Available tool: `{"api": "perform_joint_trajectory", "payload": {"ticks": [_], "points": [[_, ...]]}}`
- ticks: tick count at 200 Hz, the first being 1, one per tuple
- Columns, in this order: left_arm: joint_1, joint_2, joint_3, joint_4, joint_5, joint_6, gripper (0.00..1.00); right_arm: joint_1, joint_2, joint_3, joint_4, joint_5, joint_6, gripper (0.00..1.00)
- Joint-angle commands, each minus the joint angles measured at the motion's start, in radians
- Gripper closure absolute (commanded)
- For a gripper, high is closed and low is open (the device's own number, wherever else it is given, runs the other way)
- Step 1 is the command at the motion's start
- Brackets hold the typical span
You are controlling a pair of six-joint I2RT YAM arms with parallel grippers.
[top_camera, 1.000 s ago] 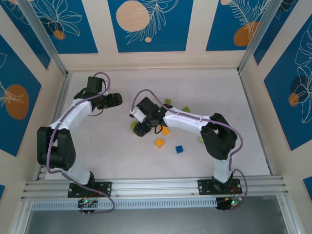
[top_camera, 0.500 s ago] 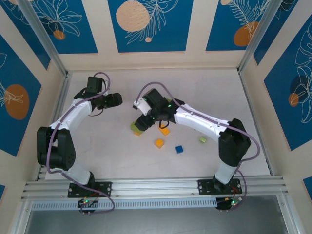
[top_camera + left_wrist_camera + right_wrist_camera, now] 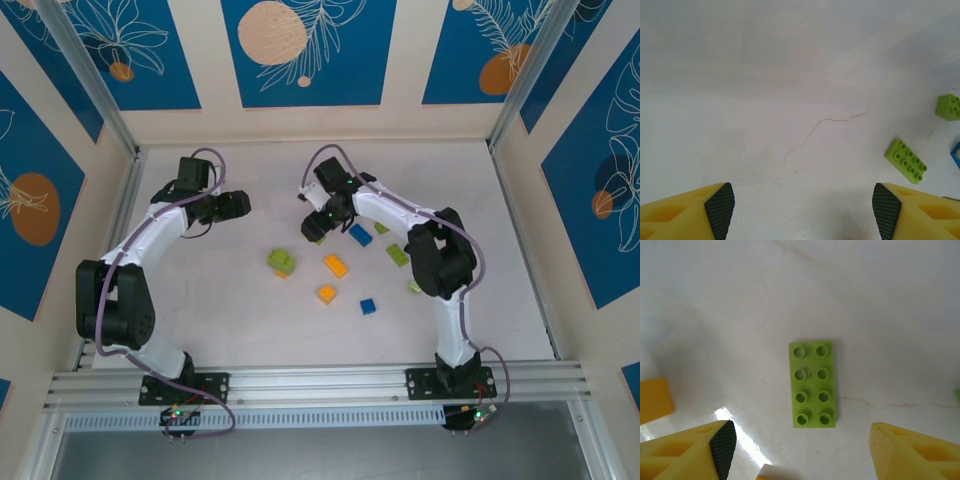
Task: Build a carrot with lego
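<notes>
1. Hovering over the lime lego brick [image 3: 812, 384], the right gripper [image 3: 801, 447] points down at a tilt, jaws spread wide and empty.
2. The brick lies flat, studs up, mid-table [image 3: 890, 300] towards the far edge. Best to centre, drop straight and pinch its long sides.
3. The left gripper [image 3: 802, 205] hangs wide and empty nearer the left edge.

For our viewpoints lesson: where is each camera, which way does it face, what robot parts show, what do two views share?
Top external: above, behind, looking down on the table; both arms.
Left wrist: faces the table; open left gripper.
Right wrist: looks down on lime brick; open right gripper.
Shared: top, right wrist: that brick.
</notes>
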Motion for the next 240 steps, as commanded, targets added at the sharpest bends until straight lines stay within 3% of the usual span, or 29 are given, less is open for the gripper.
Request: {"api": "perform_joint_trajectory", "payload": {"ticks": [1,158,210,240], "points": [[0.018,-0.027,-0.002,0.005,0.019,-0.007,0.24,0.007,0.011,0.058,-0.035,-0.04,-0.037,0.28],[0.023,-0.014,-0.004,0.016,0.03,-0.004,0.24,0.012,0.228,0.249,-0.142,0.013,-0.111,0.28],[0.025,-0.008,-0.003,0.02,0.031,-0.004,0.24,0.012,0.254,0.275,-0.167,0.021,-0.119,0.4],[0.026,-0.008,-0.004,0.021,0.033,-0.004,0.24,0.019,0.259,0.274,-0.179,0.023,-0.128,0.41]]}}
